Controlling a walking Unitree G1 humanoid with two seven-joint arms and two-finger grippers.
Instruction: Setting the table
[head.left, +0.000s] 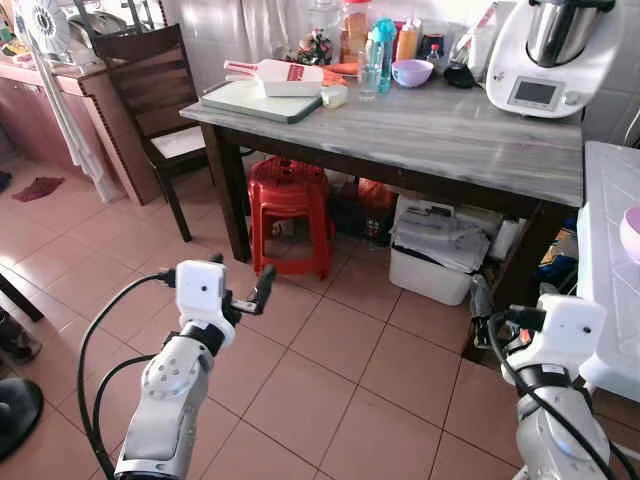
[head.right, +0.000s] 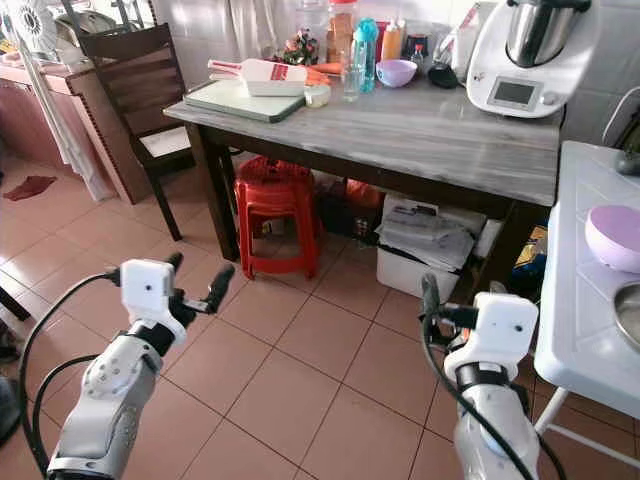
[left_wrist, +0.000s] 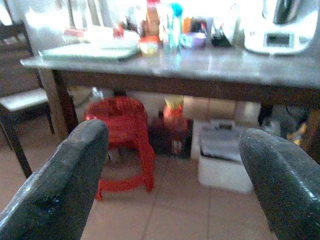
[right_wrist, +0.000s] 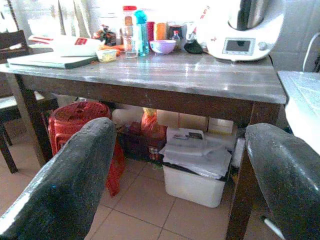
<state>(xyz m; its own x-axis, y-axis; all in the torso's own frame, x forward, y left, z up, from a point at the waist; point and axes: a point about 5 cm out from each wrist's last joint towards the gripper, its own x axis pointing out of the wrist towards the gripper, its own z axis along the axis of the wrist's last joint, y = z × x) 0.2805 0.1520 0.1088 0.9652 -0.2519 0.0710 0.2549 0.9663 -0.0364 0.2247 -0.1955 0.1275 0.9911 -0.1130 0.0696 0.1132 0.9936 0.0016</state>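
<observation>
while both the left gripper (left_wrist: 170, 185) and right gripper (right_wrist: 180, 185) hang apart, a red plastic stool (head.left: 290, 205) sits under the grey wooden surface (head.left: 450, 135), above the terracotta tile floor (head.left: 330, 380).

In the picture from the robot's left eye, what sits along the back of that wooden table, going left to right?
Green cutting board → clear glass → lilac bowl → white kitchen machine.

Red stool (head.left: 290, 205), grey-streaked table (head.left: 450, 130), lilac bowl (head.left: 412, 72)
</observation>
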